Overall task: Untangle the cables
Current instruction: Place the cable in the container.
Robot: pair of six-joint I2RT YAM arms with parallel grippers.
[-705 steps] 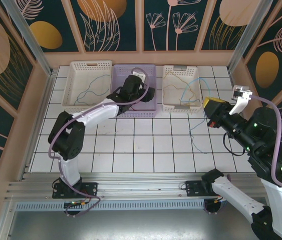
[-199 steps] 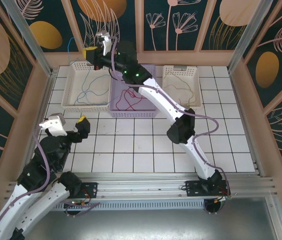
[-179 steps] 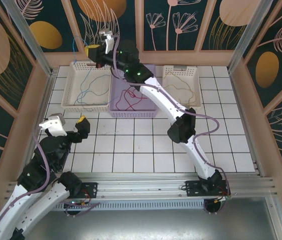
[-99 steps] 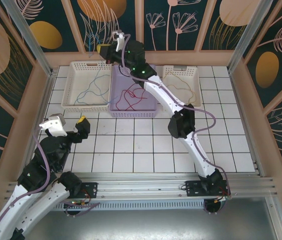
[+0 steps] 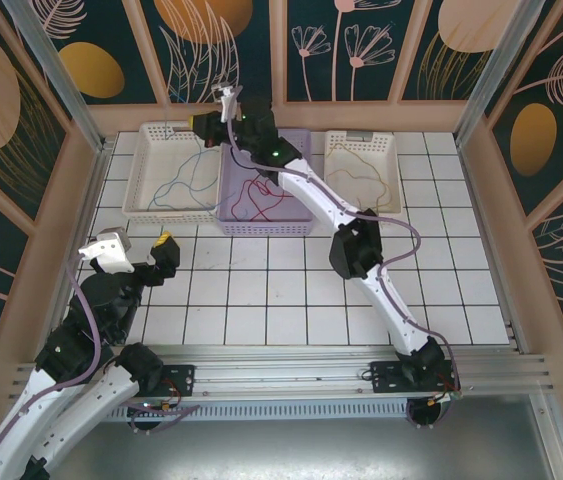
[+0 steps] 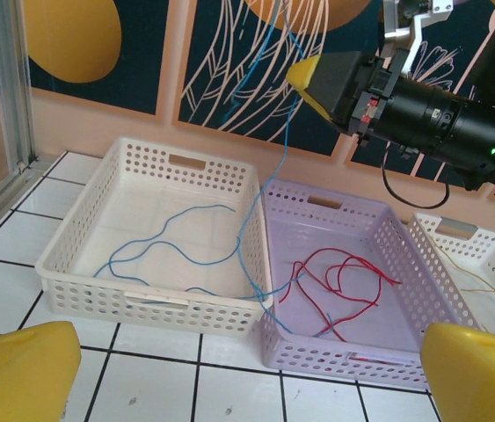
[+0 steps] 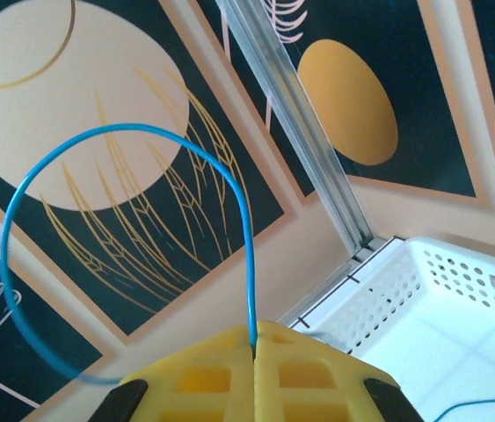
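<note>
Cables: I see one blue cable (image 7: 141, 130) pinched in the right jaws, whose yellow fingers (image 7: 194, 378) are pressed together on it, high above the back of the white basket (image 6: 150, 303). It loops over the jaws, then hangs down (image 6: 284, 132), and its lower end drapes across the rim into the lilac basket (image 6: 353, 360). A second blue cable (image 6: 177, 255) lies loose in the white basket. The red cable (image 6: 344, 272) lies coiled in the lilac one. The yellow-tan cable (image 5: 361, 180) lies in the far-right basket (image 5: 361, 215).

Left jaws stand wide apart, fingertips (image 6: 18, 369) high over the worktop (image 5: 291, 290), well short of the baskets, gripping nothing.

Worktop is white tile with dark grout. Wall panels (image 5: 231, 50) are dark teal with gold discs and pale leaf outlines in peach frames, with an aluminium post (image 7: 300, 123) in the corner.
</note>
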